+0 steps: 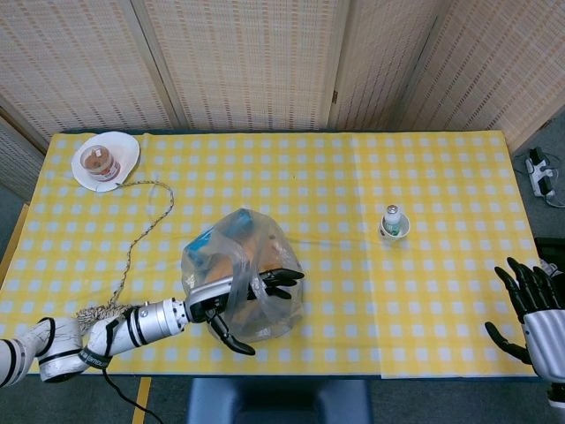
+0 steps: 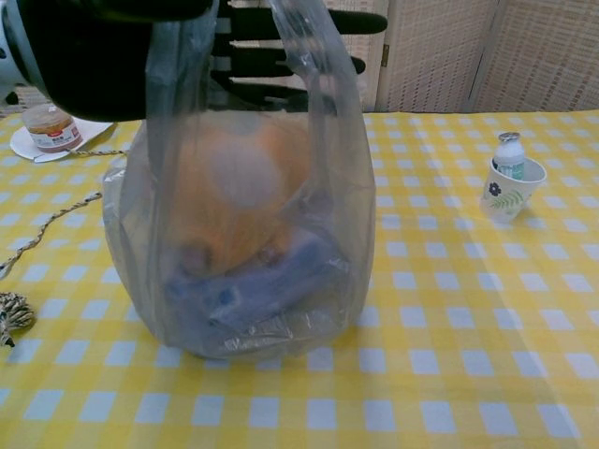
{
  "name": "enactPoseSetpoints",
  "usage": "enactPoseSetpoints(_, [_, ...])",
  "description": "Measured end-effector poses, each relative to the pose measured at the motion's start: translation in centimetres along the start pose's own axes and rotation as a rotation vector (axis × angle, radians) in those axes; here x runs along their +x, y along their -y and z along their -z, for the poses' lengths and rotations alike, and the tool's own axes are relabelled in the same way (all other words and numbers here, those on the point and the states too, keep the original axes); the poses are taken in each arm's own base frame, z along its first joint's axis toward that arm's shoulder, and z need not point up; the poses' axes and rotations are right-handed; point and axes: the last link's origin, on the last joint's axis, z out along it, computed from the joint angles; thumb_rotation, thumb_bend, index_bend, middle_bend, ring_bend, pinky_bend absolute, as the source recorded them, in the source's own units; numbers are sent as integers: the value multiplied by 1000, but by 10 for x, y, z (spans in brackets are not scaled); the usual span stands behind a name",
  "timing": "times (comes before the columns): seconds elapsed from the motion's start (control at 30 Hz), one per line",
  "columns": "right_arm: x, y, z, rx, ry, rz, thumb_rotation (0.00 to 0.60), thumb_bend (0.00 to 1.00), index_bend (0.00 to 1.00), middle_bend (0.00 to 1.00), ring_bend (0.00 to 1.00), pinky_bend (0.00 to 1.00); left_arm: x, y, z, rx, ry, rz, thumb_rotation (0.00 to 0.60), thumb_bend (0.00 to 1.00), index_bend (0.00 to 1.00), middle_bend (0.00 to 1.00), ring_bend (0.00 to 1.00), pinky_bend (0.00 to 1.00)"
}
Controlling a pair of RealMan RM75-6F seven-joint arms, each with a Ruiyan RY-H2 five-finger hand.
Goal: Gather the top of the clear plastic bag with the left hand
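Note:
The clear plastic bag (image 1: 237,258) stands on the checked cloth near the front edge, with an orange item and a blue packet inside. In the chest view the bag (image 2: 253,224) fills the centre and its top is drawn up into folds. My left hand (image 1: 250,296) reaches across the bag's top from the left. Its fingers (image 2: 309,42) are stretched out straight and apart, with strips of plastic draped over them. Nothing is pinched. My right hand (image 1: 532,309) hovers at the right front corner, fingers spread and empty. It does not show in the chest view.
A white plate with a jar (image 1: 104,161) sits at the far left corner, also in the chest view (image 2: 49,126). Twine (image 1: 141,225) trails from it toward the front left. A patterned cup holding a small bottle (image 1: 394,223) stands to the bag's right.

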Motion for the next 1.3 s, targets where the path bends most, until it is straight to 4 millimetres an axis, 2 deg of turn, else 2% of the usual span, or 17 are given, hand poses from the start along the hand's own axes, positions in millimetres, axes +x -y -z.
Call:
enactPoseSetpoints(0.47, [3,-1,2,5,-7,-12,600,310,0,0,0,0,-4,-19,-25,-130,-27,131,600,101,0,14,3,150])
enactPoseSetpoints(0.67, [4,-2,3,7,-11,-18,600,309,0,0,0,0,-6,-21,-30,-141,-7,225,600,101,18,21,29,192])
enactPoseSetpoints(0.97, [2,0,2,17,2,-15,600,310,0,0,0,0,-8,-31,-37,-182,-9,312,600,100,76,88,93,287])
enactPoseSetpoints(1.1, [4,-1,4,16,-7,-19,600,310,0,0,0,0,-8,-34,-37,-187,-35,313,600,101,160,218,229,395])
enactPoseSetpoints(1.23, [4,-1,5,18,-6,-20,600,309,0,0,0,0,-7,-36,-35,-199,-78,306,600,107,358,454,439,563])
enactPoseSetpoints(1.3, [4,0,5,20,-5,-19,600,309,0,0,0,0,-7,-38,-34,-201,-100,287,600,173,483,588,565,661])
